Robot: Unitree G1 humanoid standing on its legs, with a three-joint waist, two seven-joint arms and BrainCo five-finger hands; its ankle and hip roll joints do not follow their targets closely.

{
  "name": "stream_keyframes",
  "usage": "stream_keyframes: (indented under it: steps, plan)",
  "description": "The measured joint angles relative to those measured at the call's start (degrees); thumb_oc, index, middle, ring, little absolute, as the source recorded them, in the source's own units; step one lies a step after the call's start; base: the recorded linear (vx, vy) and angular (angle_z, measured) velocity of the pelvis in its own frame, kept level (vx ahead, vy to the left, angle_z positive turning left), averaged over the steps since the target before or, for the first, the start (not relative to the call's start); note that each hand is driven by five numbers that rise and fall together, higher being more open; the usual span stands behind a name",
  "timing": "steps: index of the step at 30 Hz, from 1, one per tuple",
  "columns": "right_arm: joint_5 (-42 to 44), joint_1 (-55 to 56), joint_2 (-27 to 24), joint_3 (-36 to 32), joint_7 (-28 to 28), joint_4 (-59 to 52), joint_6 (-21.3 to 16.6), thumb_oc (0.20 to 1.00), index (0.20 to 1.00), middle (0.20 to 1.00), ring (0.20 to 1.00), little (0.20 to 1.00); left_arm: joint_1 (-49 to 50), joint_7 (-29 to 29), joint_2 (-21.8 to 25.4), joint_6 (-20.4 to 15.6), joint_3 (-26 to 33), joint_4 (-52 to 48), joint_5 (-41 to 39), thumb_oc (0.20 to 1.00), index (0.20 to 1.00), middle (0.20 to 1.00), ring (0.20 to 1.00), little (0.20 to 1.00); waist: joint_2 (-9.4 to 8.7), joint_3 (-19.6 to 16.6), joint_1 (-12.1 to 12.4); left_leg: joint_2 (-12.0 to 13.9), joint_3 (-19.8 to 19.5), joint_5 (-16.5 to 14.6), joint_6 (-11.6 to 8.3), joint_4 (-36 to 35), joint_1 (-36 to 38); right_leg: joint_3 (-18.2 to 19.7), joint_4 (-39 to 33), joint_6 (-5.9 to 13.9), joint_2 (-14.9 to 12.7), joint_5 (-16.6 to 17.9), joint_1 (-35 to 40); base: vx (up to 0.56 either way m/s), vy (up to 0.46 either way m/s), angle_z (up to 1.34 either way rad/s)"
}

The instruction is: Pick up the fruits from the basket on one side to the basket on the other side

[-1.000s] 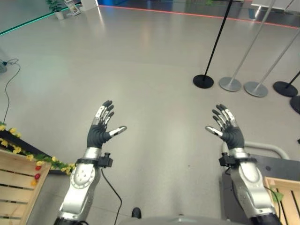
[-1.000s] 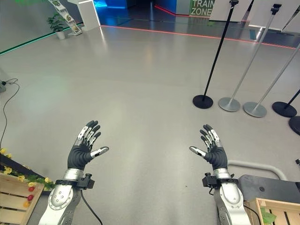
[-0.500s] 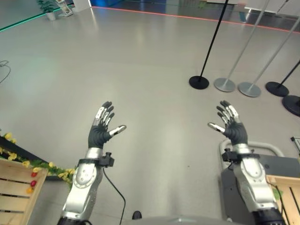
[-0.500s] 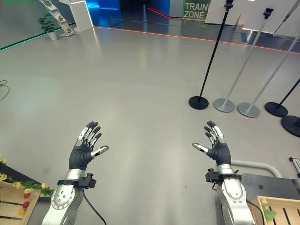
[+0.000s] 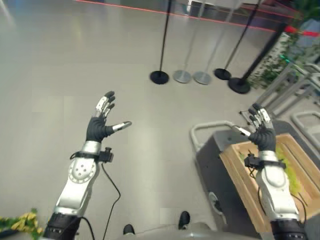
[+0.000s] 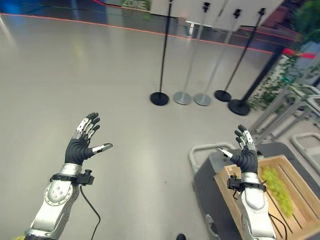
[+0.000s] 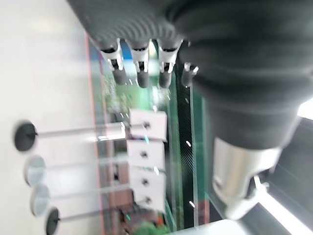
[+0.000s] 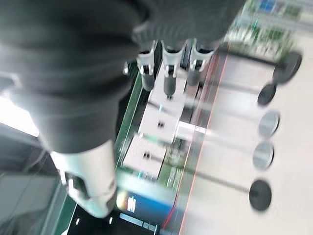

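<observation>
the left hand (image 5: 100, 127) is held up over the bare floor (image 5: 60, 75), with its fingers (image 5: 105, 104) straight and spread and the thumb out to the side. nothing is held in it. the right hand (image 6: 244, 157) is held up too, fingers straight and apart, and nothing is held in it either. just under and beside the right hand a wooden crate (image 6: 292, 207) is seen, set on a dark cart (image 6: 207, 182). green fruit (image 6: 277, 187) is lying inside the crate. farther off on the floor, a row of posts (image 6: 160, 97) on round bases is seen. some yellow flowers (image 5: 22, 224) are seen low down near the left arm.
</observation>
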Motion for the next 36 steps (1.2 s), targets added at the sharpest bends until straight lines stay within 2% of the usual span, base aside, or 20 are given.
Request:
stream_keyframes:
  steps: [1,4,8,13,16,18,19,20,21,22,23,24,25,26,28,30,31,32,33,36]
  plan:
    - [0.00,-0.06,-0.14,-0.04,-0.02,-0.04,0.01,1.000,1.000,1.000,1.000,1.000,0.17,0.02,0.07,0.06,0.08,0.02,0.39,1.000,1.000,1.000,1.000,1.000,-0.66,-0.30,0.08,-0.37,1.28,0.19,-1.00,-0.14,0.65,-0.69,-0.94,-0.55,0.37,-0.86,0.05,0.13,-0.107,-0.83]
    - [-0.01,-0.72,-0.93,-0.07,-0.13,0.00,0.09,1.000,1.000,1.000,1.000,1.000,2.59,0.02,-0.75,0.13,0.67,0.08,0.90,1.000,1.000,1.000,1.000,1.000,3.08,-0.21,0.55,1.68,0.90,-0.46,-2.54,-0.40,1.68,-1.88,-4.53,-3.53,3.90,0.60,0.12,0.04,-0.143,-0.81]
    - [0.00,1.33,-2.31,-0.83,-0.82,0.33,0.10,1.000,1.000,1.000,1.000,1.000,1.49,0.30,-2.46,0.15,1.22,0.10,1.22,1.000,1.000,1.000,1.000,1.000,4.32,-0.47,-0.60,4.49,0.37,-0.49,-3.68,0.09,1.64,-0.71,-7.13,-4.68,7.52,1.23,0.13,0.15,-0.205,-0.39]
    - [0.01,2.19,-2.26,-2.67,-1.87,2.22,0.04,1.000,1.000,1.000,1.000,1.000,-1.65,0.91,-2.64,0.47,0.98,0.18,3.18,1.000,1.000,1.000,1.000,1.000,5.65,-0.56,-3.43,5.77,-1.24,-0.99,-3.92,2.26,0.72,-0.64,-5.95,-5.38,8.25,-0.60,-0.25,0.15,-0.196,-0.03]
    - [-0.02,2.59,-2.29,-2.74,-2.26,3.09,0.14,1.000,1.000,1.000,1.000,1.000,-1.84,1.22,-2.73,0.46,0.99,0.18,3.08,1.000,1.000,1.000,1.000,1.000,6.19,-0.38,-3.06,7.03,-1.96,-2.40,-2.79,6.89,-0.02,0.54,-4.07,-6.08,8.84,-2.39,-0.78,0.10,-0.257,-0.24]
    - [-0.01,2.94,-2.27,-2.96,-2.59,4.08,0.28,1.000,1.000,1.000,1.000,1.000,-1.13,1.29,-2.73,0.55,0.80,0.70,2.82,1.000,1.000,1.000,1.000,1.000,5.06,-0.37,-1.69,8.45,-4.44,-2.88,-2.98,18.19,-4.59,1.50,-1.07,-7.80,8.20,-5.03,-1.94,0.05,-0.204,-0.30]
    - [0.00,3.22,-2.29,-3.38,-2.91,4.04,0.32,1.000,1.000,1.000,1.000,1.000,-0.54,1.38,-3.00,0.59,0.38,0.65,2.74,1.000,1.000,1.000,1.000,1.000,5.23,-0.34,-0.94,9.13,-5.37,-2.56,-2.56,21.58,-5.64,1.81,-2.56,-8.38,8.80,-4.61,-0.69,0.04,-0.122,-0.29]
    - [-0.01,3.17,-2.74,-3.38,-3.52,4.19,0.33,1.000,1.000,1.000,1.000,1.000,0.83,1.36,-3.18,0.47,-0.21,0.66,2.48,1.000,1.000,1.000,1.000,1.000,6.18,-0.41,0.07,9.97,-7.33,-0.79,-3.64,25.84,-7.49,1.73,-4.31,-9.22,9.92,-4.56,1.03,0.08,-0.094,-0.10]
    - [-0.06,3.39,-3.27,-3.50,-3.97,4.27,0.49,1.000,1.000,1.000,1.000,1.000,1.24,1.37,-3.42,0.47,-0.64,0.66,2.46,1.000,1.000,1.000,1.000,1.000,5.78,-0.07,-0.26,9.73,-9.97,-0.63,-4.22,29.21,-9.93,1.98,-5.78,-10.00,9.81,-4.25,1.81,0.15,-0.093,-0.09]
    - [-0.43,3.40,-4.05,-3.67,-4.61,4.42,1.03,1.000,1.000,1.000,1.000,1.000,2.24,1.35,-4.09,0.41,-1.08,0.32,2.45,1.000,1.000,1.000,1.000,1.000,5.86,-0.04,0.87,6.10,-12.87,-3.06,-6.47,29.12,-12.30,2.67,-7.66,-10.34,9.53,-3.69,2.18,0.15,-0.060,-0.10]
    - [-0.71,3.26,-5.03,-3.84,-5.21,4.53,1.25,1.000,1.000,1.000,1.000,1.000,2.85,1.35,-5.56,0.36,-1.00,0.36,2.41,1.000,1.000,1.000,1.000,1.000,5.21,0.36,1.39,0.21,-16.13,-4.93,-5.95,24.59,-13.90,3.96,-9.12,-10.42,8.42,-2.97,1.89,0.19,-0.043,-0.24]
    - [-0.95,3.15,-5.34,-3.99,-5.32,4.61,1.41,1.000,1.000,1.000,1.000,1.000,3.47,1.43,-6.21,0.39,-0.95,0.15,2.35,1.000,1.000,1.000,1.000,1.000,5.06,0.53,1.64,-2.36,-16.34,-4.61,-4.77,21.41,-14.47,3.90,-10.04,-10.28,7.94,-1.92,1.89,0.11,-0.003,-0.15]
    - [-1.02,2.95,-5.37,-4.06,-5.38,4.74,1.55,1.000,1.000,1.000,1.000,1.000,3.76,1.45,-6.50,0.47,-0.95,0.16,2.27,1.000,1.000,1.000,1.000,1.000,5.44,0.85,1.66,-3.36,-15.90,-3.63,-3.34,19.87,-15.45,3.83,-10.69,-10.67,8.54,-0.87,2.25,0.31,0.041,-0.12]
    - [-1.02,2.76,-4.69,-3.88,-5.37,5.12,1.98,1.000,1.000,1.000,1.000,1.000,4.62,1.45,-6.62,0.39,-0.36,0.21,1.87,1.000,1.000,1.000,1.000,1.000,5.44,1.23,1.80,-3.57,-14.64,-2.61,-1.84,15.96,-16.52,3.77,-12.94,-10.52,9.70,-1.36,4.25,0.22,0.047,-0.04]
    - [-1.02,2.68,-4.64,-3.93,-5.63,6.96,2.01,1.000,1.000,1.000,1.000,1.000,5.23,1.64,-6.76,0.28,0.26,0.52,1.83,1.000,1.000,1.000,1.000,1.000,5.44,1.61,2.62,-2.51,-13.50,0.07,-1.43,8.20,-17.16,2.79,-14.96,-10.37,11.15,-1.36,6.20,0.28,0.089,-0.07]
    - [-1.11,2.71,-4.82,-4.22,-5.76,8.12,2.17,1.000,1.000,1.000,1.000,1.000,5.28,1.64,-6.66,0.18,0.39,0.42,1.85,1.000,1.000,1.000,1.000,1.000,6.24,2.32,2.95,-0.26,-12.38,1.67,-1.20,6.95,-19.42,1.69,-14.88,-10.10,12.63,-2.36,6.91,0.23,0.109,-0.11]
    - [-1.18,2.97,-4.72,-4.08,-5.69,8.08,2.50,1.000,1.000,1.000,1.000,1.000,5.74,1.65,-6.80,0.19,1.07,0.32,1.85,1.000,1.000,1.000,1.000,1.000,6.98,2.37,3.01,0.50,-11.88,3.04,0.13,5.54,-19.13,2.14,-14.72,-9.82,13.52,-2.76,7.64,0.20,0.116,-0.18]
    - [-1.45,2.97,-4.74,-4.23,-5.57,8.05,2.52,1.000,1.000,1.000,1.000,1.000,5.97,1.70,-6.77,0.19,1.26,0.12,1.85,1.000,1.000,1.000,1.000,1.000,7.21,2.46,2.84,0.63,-11.97,3.97,0.33,4.86,-18.19,3.09,-14.78,-8.84,14.04,-3.68,8.18,0.34,0.159,-0.33]
    - [-2.17,3.07,-4.13,-4.10,-5.58,8.33,2.68,1.000,1.000,1.000,1.000,1.000,6.31,1.70,-6.71,0.20,1.33,0.15,1.85,1.000,1.000,1.000,1.000,1.000,7.05,2.47,3.27,0.18,-13.05,6.93,1.14,2.87,-15.40,3.70,-14.66,-8.09,13.98,-4.56,9.61,0.22,0.095,-0.33]
    - [-3.06,3.23,-3.67,-3.82,-5.54,8.13,2.73,1.000,1.000,1.000,1.000,1.000,4.96,1.70,-6.12,0.33,1.18,-0.46,1.85,1.000,1.000,1.000,1.000,1.000,3.54,2.33,2.82,-3.43,-12.27,6.79,2.56,2.07,-14.22,3.37,-12.49,-4.93,10.09,-7.10,9.57,0.22,0.153,-0.06]
